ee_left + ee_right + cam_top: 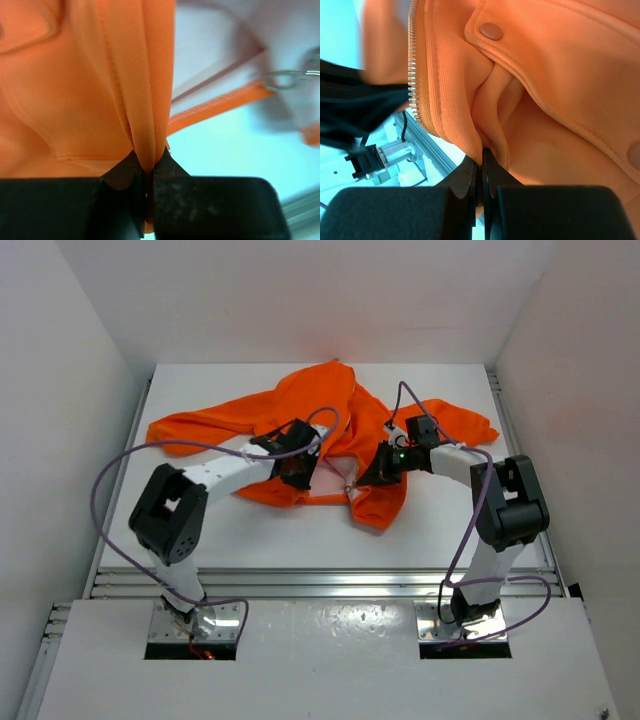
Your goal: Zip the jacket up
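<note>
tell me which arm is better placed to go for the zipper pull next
Right, probably. The right gripper pinches the jacket beside the zipper teeth, nearer the metal pull; the left gripper grips a fold further off.

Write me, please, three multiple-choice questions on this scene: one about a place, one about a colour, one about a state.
1. Where does the jacket lie?
A. on the white table
B. hanging on the back wall
C. on the floor

2. What colour is the jacket?
A. blue
B. orange
C. grey

3. How do the right fingers stand?
A. wide open
B. shut on nothing
C. shut on a fold of the jacket

Answers:
1 A, the top view shows it crumpled on the table surface.
2 B, every view shows orange fabric.
3 C, the right wrist view shows fabric pinched between them.
</note>
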